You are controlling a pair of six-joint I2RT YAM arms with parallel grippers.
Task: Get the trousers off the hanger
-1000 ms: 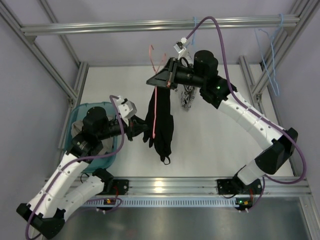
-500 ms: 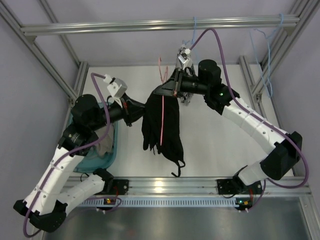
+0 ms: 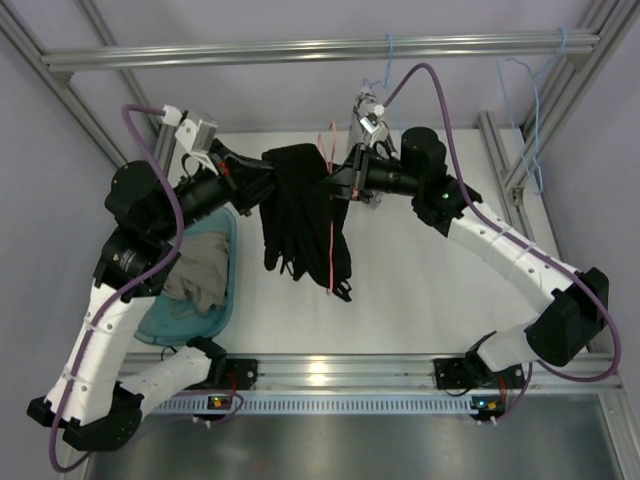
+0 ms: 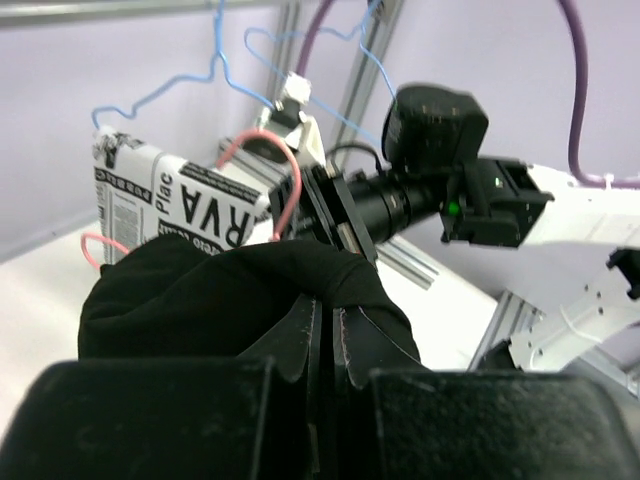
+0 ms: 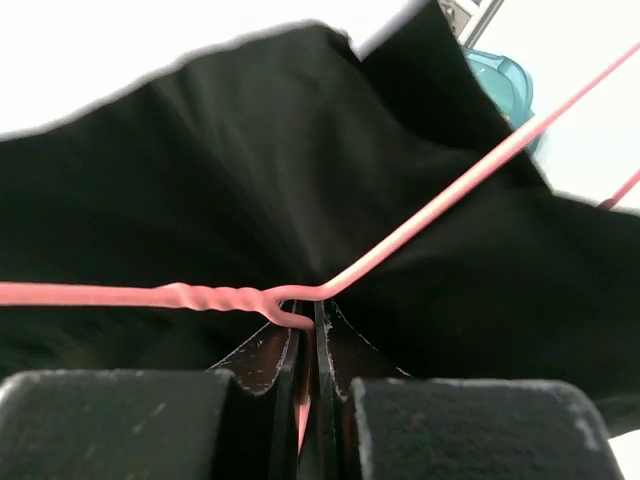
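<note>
The black trousers (image 3: pixel 300 215) hang over the pink-red wire hanger (image 3: pixel 331 225), held up in the air above the white table. My left gripper (image 3: pixel 258 186) is shut on the trousers' left side; in the left wrist view its fingers pinch a fold of the black fabric (image 4: pixel 250 290). My right gripper (image 3: pixel 343 182) is shut on the hanger near its twisted neck (image 5: pixel 200 297), with the trousers (image 5: pixel 180 190) spread behind it. The hanger's hook (image 4: pixel 285 175) shows in the left wrist view.
A teal basket (image 3: pixel 222 300) holding a grey-beige cloth (image 3: pixel 200 275) stands at the left. A black-and-white patterned garment (image 4: pixel 170 195) hangs at the back. Light blue wire hangers (image 3: pixel 535 95) hang from the top rail (image 3: pixel 300 48). Frame posts stand on both sides.
My left arm has risen and pulled the trousers up and to the left, bunching them on the hanger. My right gripper has kept hold of the hanger with little movement.
</note>
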